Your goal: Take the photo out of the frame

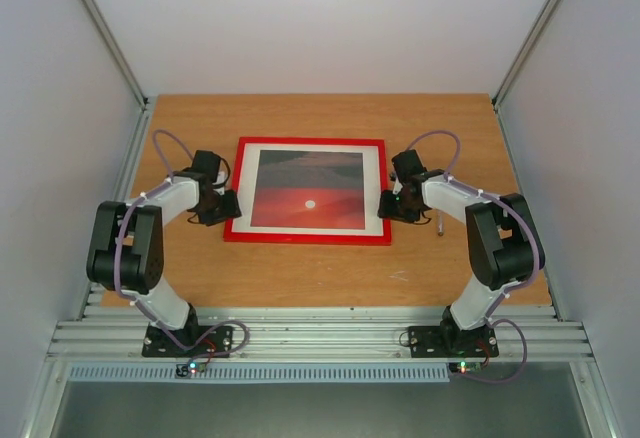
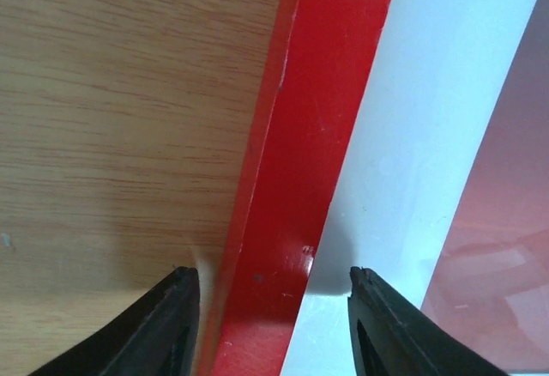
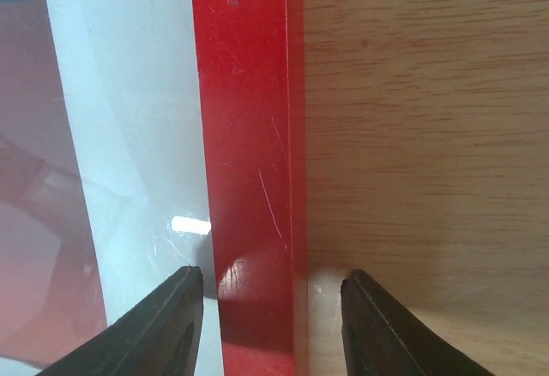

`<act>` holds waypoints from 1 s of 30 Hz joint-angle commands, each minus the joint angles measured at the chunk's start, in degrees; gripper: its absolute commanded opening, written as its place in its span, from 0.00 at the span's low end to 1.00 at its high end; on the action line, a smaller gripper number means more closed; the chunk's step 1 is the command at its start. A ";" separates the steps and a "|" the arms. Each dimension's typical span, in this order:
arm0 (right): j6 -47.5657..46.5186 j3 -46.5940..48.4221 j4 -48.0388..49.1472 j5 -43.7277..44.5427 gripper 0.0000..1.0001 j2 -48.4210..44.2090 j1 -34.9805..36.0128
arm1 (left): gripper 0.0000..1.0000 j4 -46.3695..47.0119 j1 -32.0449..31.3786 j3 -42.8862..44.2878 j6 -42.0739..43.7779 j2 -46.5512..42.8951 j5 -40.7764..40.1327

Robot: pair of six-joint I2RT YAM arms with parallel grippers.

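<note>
Top external: frame (image 1: 305,235) lies flat and face up, mid table (image 1: 300,278). It's a thin bright red rectangle, long side running left to right. Inside it sits a white mat (image 1: 371,188), then the photo (image 1: 307,190): red-orange sunset, small white sun low centre, red down to the bottom edge, dark grey across the top half. Photo is in the frame, bordered by the mat, square to the rails.

Down at the rails: left gripper (image 1: 228,208) on the frame's left side, right gripper (image 1: 388,206) on its right side, both toward the near corners.

Left wrist: jaws partly open, astride the red rail, one finger (image 2: 163,333) over bare wood just outside the edge, the other over the mat. Right wrist mirrors it: one finger (image 3: 167,337) at the mat/rail line, the other over wood with a gap to the rail. Neither looks clamped on anything. Rail paint shows fine scratches and glare spots
</note>
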 commanded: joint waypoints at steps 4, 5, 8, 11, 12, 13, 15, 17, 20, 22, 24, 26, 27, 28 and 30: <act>-0.51 -0.43 0.34 1.05 0.48 -1.34 0.95 | 0.35 2.34 -0.02 -1.19 -0.03 -1.89 2.61; -0.61 -0.35 -0.16 1.76 0.49 -1.92 1.30 | 0.32 2.43 -0.17 -1.32 -0.03 -2.05 2.85; -0.99 -0.03 -2.08 5.40 0.53 -4.45 3.16 | 0.26 2.63 -0.68 -1.89 -0.14 -2.01 2.75; -1.89 0.43 -3.92 8.16 0.55 -7.13 5.68 | 0.19 2.87 -1.47 -2.66 -0.19 -1.68 2.55; -2.50 0.55 -4.27 8.90 0.55 -8.47 6.71 | 0.18 2.81 -1.97 -2.87 -0.32 -1.72 2.23; -3.43 0.61 -4.36 9.30 0.56 -9.39 8.10 | 0.18 2.62 -2.40 -3.07 -0.45 -1.99 1.75; -6.49 0.86 -4.01 9.45 0.63 -11.20 12.50 | 0.17 1.41 -3.42 -2.97 -0.49 -2.58 -0.11; -9.78 1.28 -3.16 10.61 0.72 -12.29 17.09 | 0.16 -0.52 -4.52 -2.26 -0.42 -3.30 -2.19; -14.14 1.22 -0.42 12.82 0.79 -12.62 23.10 | 0.12 -2.91 -5.68 -0.98 -0.54 -4.90 -3.35; -17.38 1.69 0.88 15.12 0.83 -11.96 27.41 | 0.10 -4.44 -6.25 0.20 -0.81 -6.00 -4.03; -21.56 2.10 2.50 18.23 0.86 -10.77 32.27 | 0.08 -5.99 -6.63 1.08 -0.83 -7.20 -4.64; -25.09 1.49 5.47 18.19 0.86 -9.90 35.60 | 0.07 -6.88 -6.87 1.50 -0.61 -8.89 -4.54; -26.90 0.94 7.09 18.33 0.86 -9.60 37.14 | 0.06 -7.48 -6.90 1.77 -0.57 -9.69 -4.43; -28.50 0.44 8.61 19.45 0.86 -9.39 38.63 | 0.05 -8.05 -6.96 2.07 -0.56 -10.43 -4.30; -31.90 -0.59 12.18 22.73 0.87 -9.12 42.57 | 0.05 -9.42 -7.09 2.73 -0.34 -11.92 -4.43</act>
